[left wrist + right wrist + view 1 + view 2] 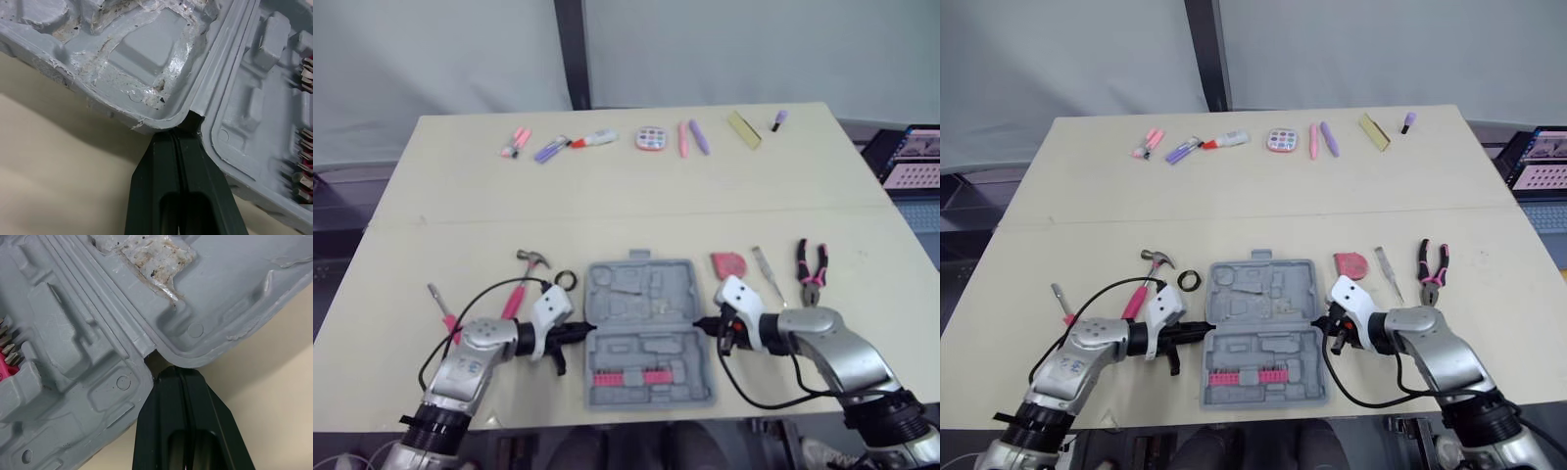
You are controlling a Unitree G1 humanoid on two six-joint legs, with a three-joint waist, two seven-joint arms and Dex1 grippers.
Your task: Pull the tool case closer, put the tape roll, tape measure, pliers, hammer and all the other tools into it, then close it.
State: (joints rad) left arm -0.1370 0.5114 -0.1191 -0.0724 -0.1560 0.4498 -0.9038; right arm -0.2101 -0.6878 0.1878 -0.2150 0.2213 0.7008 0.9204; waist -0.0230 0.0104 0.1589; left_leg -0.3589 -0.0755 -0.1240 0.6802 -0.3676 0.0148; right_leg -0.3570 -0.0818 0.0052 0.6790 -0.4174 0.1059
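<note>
- The open tool case (641, 333) lies flat on the tabletop (636, 196) near its front edge, with a pink strip of bits (628, 377) in its nearer half.
- The left claw (582, 330) has its tips in the hinge notch on the case's left side, and its fingers (156, 186) are pressed together with nothing between them.
- The right claw (700, 324) meets the matching notch on the case's right side, and its fingers (161, 421) are likewise pressed together.
- Left of the case lie a screwdriver (442, 306), the hammer (519, 291) and the tape roll (565, 280), the roll just beside the lid's corner.
- Right of the case lie the red tape measure (728, 264), a slim metal tool (765, 271) and the pliers (811, 266).
- Small pink and purple items (695, 137) line the far edge.
</note>
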